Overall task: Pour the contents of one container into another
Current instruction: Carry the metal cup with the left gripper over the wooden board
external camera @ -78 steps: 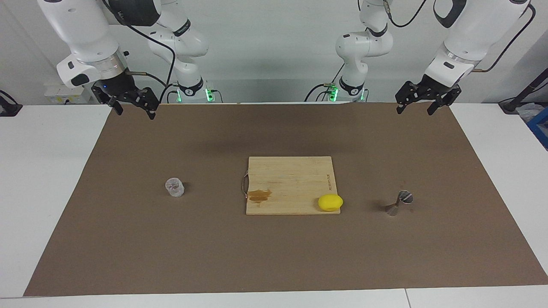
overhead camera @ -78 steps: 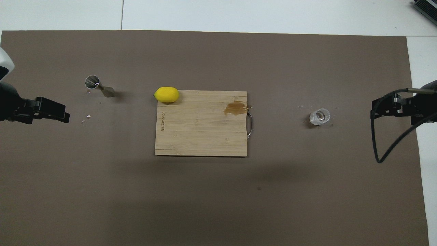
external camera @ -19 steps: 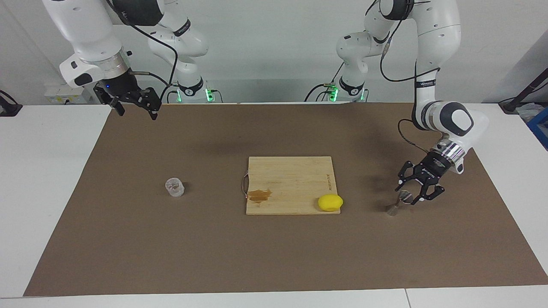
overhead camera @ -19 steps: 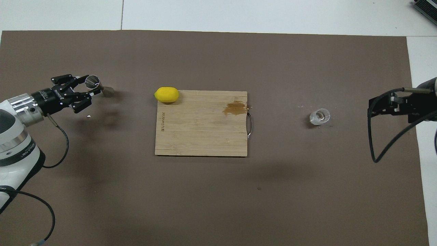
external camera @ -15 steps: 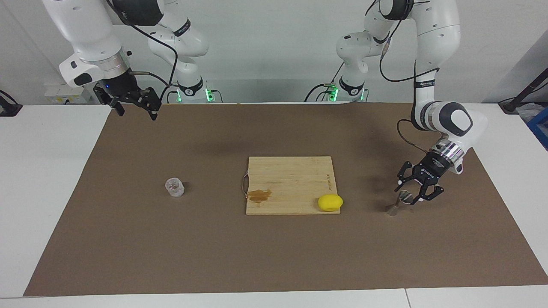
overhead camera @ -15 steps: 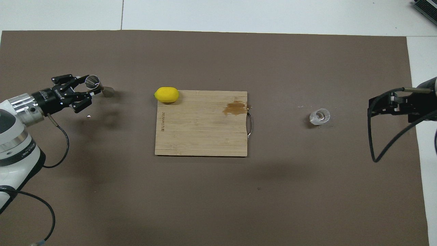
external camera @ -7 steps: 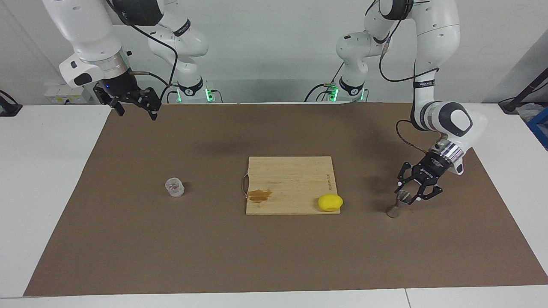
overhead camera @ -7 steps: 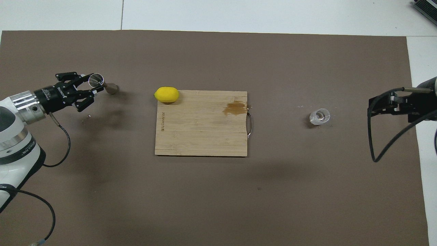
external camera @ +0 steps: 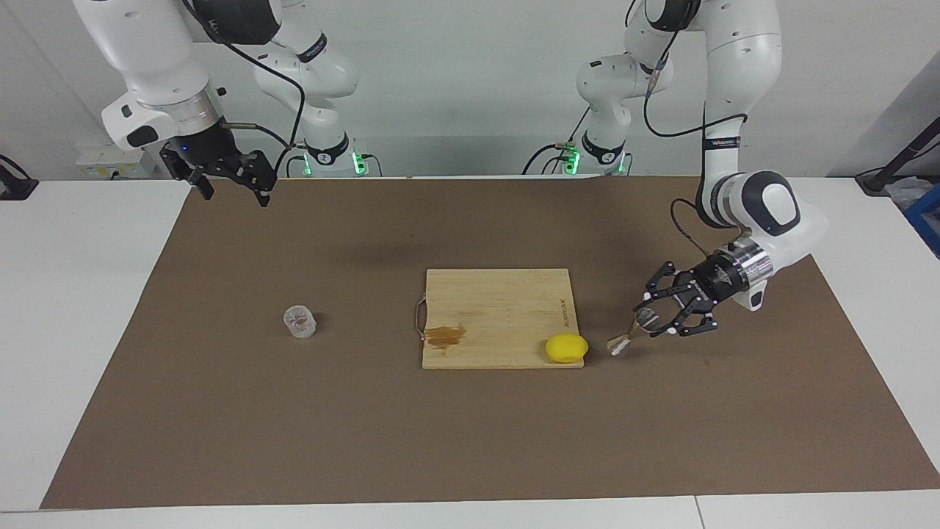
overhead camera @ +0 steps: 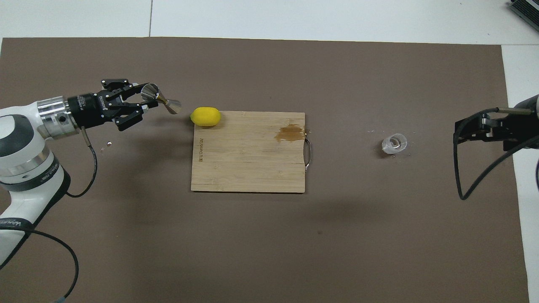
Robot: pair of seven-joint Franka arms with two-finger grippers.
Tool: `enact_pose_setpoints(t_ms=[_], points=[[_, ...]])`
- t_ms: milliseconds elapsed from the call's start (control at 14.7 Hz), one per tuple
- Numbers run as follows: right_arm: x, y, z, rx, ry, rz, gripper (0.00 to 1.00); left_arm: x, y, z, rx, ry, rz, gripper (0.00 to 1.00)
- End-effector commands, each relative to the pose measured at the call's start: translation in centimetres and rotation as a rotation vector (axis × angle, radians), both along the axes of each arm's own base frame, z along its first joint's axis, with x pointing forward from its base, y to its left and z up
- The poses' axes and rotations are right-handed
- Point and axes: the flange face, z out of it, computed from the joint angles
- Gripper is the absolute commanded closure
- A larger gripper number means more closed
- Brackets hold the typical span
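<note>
**Count of Things on the Table**

Two robot arms are being counted, each carrying one gripper: the left gripper [external camera: 646, 321] and the right gripper [external camera: 229, 181]. One silver jigger [external camera: 630, 332] is being seen. One clear ribbed cup [external camera: 299, 322] is being seen. One wooden cutting board [external camera: 496, 308] is being counted, and one yellow lemon [external camera: 566, 347]. One brown mat [external camera: 294, 426] is being counted under them all.

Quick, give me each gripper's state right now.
Left gripper: shut on the silver jigger, held tilted, just off the lemon on the cutting board.
Right gripper: open, empty, waiting over the mat's edge.
</note>
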Motion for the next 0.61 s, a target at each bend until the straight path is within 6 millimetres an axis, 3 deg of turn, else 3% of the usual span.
enact_pose_setpoints(t_ms=[0, 272, 543], points=[[-0.3, 0.1, 0.0, -0.018, -0.021, -0.008, 0.01, -1.0, -5.5, 2.3, 0.0, 0.007, -0.067, 1.0], [-0.3, -0.1, 0.1, -0.018, -0.021, -0.011, 0.01, -2.5, -14.0, 2.5, 0.025, -0.016, -0.126, 1.0], [-0.3, 0.0, 0.1, -0.018, -0.021, -0.009, 0.01, -5.3, -22.9, 1.1, 0.049, 0.001, -0.087, 1.0]])
